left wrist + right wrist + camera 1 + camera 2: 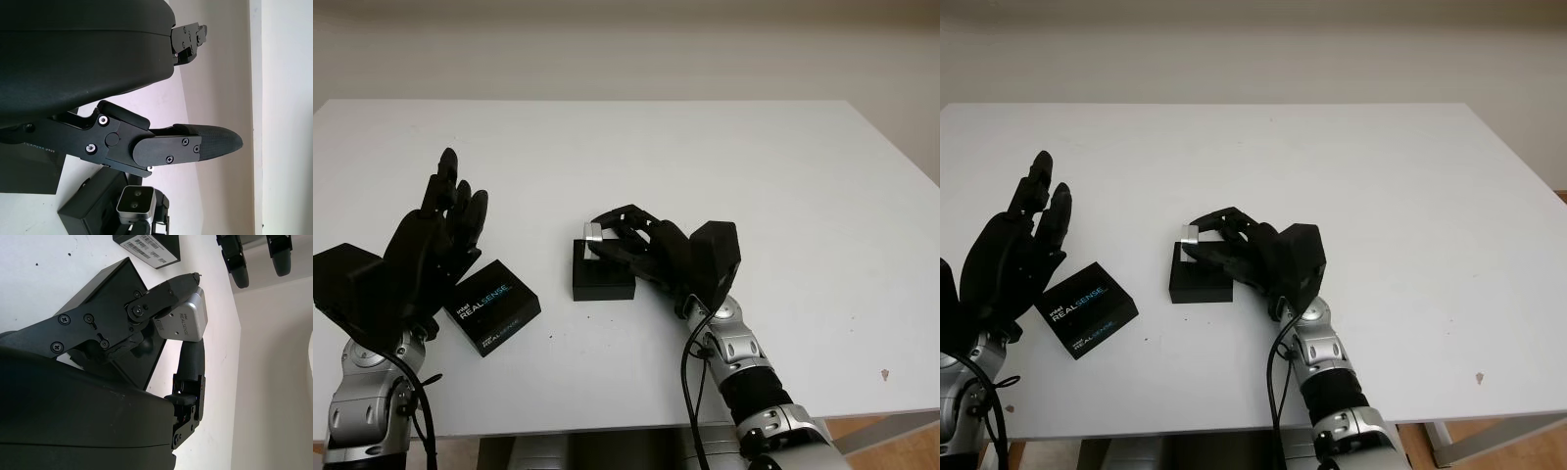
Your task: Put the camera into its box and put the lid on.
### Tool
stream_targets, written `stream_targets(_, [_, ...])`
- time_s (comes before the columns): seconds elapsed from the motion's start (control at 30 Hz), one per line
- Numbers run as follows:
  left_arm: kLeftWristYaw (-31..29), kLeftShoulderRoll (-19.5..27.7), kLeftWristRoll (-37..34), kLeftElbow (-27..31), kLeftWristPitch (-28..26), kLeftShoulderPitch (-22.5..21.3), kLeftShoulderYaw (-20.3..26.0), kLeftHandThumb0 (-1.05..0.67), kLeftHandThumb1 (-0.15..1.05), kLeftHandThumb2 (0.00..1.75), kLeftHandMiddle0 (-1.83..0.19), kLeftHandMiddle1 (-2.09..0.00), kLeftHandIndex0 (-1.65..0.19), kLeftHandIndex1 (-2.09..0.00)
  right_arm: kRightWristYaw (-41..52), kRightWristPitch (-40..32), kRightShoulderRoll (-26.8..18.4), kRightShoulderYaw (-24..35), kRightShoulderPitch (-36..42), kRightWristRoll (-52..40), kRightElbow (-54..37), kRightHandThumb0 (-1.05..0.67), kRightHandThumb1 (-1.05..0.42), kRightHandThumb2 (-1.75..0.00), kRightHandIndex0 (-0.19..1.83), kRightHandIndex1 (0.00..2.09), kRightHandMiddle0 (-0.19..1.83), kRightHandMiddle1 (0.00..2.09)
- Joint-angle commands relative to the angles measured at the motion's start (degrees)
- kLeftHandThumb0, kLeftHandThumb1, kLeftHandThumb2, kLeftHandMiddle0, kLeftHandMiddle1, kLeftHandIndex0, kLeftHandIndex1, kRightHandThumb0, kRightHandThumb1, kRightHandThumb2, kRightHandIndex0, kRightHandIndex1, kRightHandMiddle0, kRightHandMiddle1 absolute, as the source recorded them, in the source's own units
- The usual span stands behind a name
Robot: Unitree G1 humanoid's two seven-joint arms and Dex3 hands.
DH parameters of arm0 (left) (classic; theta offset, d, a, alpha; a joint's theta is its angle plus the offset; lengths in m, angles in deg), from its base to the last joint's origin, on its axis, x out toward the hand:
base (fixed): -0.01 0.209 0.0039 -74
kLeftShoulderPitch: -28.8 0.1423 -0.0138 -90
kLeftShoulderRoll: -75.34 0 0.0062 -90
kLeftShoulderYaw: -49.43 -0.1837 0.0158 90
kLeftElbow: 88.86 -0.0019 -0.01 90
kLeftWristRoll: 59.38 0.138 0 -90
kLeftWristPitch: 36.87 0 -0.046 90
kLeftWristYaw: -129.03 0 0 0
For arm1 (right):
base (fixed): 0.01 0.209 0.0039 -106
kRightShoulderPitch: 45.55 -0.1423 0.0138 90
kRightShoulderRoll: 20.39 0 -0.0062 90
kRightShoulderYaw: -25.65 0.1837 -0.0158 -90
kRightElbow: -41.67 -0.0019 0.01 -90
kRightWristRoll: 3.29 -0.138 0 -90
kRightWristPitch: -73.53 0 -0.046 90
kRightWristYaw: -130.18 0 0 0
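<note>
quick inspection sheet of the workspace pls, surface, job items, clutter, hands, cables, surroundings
surface: white table, a few small dark specks.
job's things: silver camera held over the open black box; lid printed REALSENSE lies on the table beside the box, towards the left arm.
clutter: nothing seen.
grippers: right robot hand shut on the camera above the box; left robot hand open, raised near the lid.
cables: black cables run along both forearms.
surroundings: plain pale wall behind the table.
</note>
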Motion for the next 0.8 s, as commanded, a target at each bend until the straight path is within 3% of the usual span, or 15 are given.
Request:
stream_targets(0.0, [-0.12, 0.26, 0.08, 0.76, 0.14, -0.18, 0.08, -0.72, 1.05, 0.47, 0.19, 0.00, 0.19, 0.00, 1.28, -0.78, 0.71, -1.41, 1.67, 0.03, -0.98, -0.51, -0.95, -0.05, 0.20, 0.06, 0.38, 1.53])
stream_targets(0.77, [0.22, -0.04, 0.16, 0.83, 0.13, -0.14, -0.10, -0.74, 1.05, 0.46, 0.19, 0.00, 0.19, 0.00, -1.66, 3.22, 2.41, -3.05, 3.31, 3.13, 3.13, -0.49, -0.97, -0.06, 0.22, 0.06, 0.33, 1.58])
